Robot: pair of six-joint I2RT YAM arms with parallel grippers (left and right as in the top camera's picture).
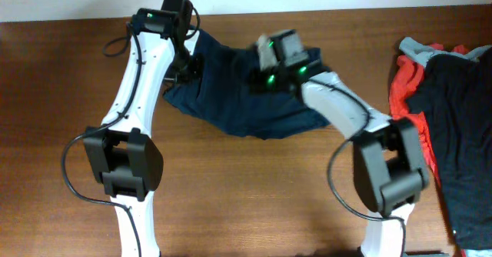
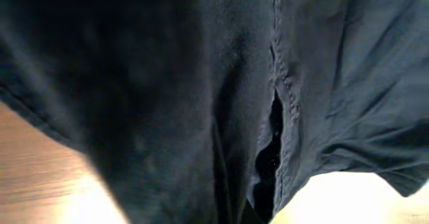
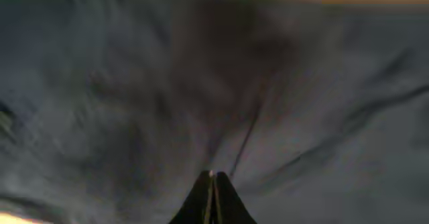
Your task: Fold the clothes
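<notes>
Navy shorts (image 1: 231, 107) lie bunched between both arms at the far middle of the table (image 1: 254, 203).
Right claw (image 3: 212, 178) is pinched tight on the cloth, creases fanning from its tips. The left claw (image 1: 187, 65) is buried in fabric, so I cannot tell its opening. Black, red and grey clothes (image 1: 446, 111) are piled at the right edge.

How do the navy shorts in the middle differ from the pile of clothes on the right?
The navy shorts are one dark blue garment; the pile mixes black, red and grey. The shorts are bunched up centrally with the right gripper pinched on them; the pile lies apart on the right, ungripped. Both are unfolded.
</notes>
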